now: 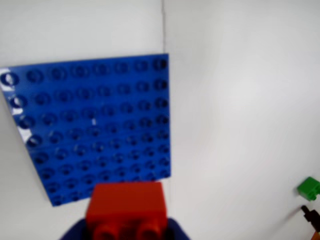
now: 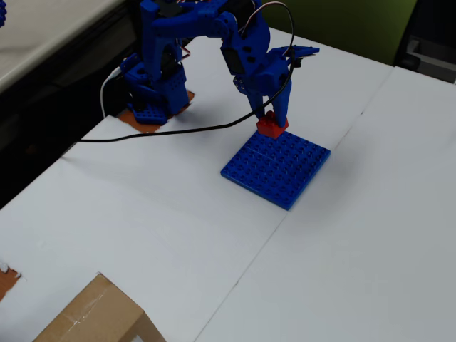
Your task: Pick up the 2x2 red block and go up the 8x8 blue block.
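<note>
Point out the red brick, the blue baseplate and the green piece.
red brick (image 1: 127,202), wrist view, its top face.
blue baseplate (image 2: 278,167), overhead view, studded middle.
green piece (image 1: 309,188), wrist view, its visible face at the right edge.

Robot arm (image 2: 214,35) was blue plastic throughout, blocky segments. Black cable looped over upper arm; black cable (image 2: 164,133) and white cable (image 2: 107,89) trailed from base. Base (image 2: 153,100) sat on orange pad. Two narrow blue fingers (image 2: 281,107).
</note>
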Available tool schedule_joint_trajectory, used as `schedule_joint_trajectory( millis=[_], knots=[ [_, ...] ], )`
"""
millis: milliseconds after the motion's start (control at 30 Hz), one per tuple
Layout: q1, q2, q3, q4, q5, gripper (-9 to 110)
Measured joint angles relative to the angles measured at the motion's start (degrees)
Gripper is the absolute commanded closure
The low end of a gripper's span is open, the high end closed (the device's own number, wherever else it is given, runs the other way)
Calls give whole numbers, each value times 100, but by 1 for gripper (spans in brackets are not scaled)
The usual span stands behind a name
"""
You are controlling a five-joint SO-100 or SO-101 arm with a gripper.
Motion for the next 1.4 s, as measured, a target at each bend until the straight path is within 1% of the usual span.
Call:
schedule_joint_trajectory(
  millis=[600,833,1400],
  knots=[
    [0,0,0,-26,0,101],
    [-9,44,343,-343,0,101],
    [-9,141,439,-378,0,101]
  ],
)
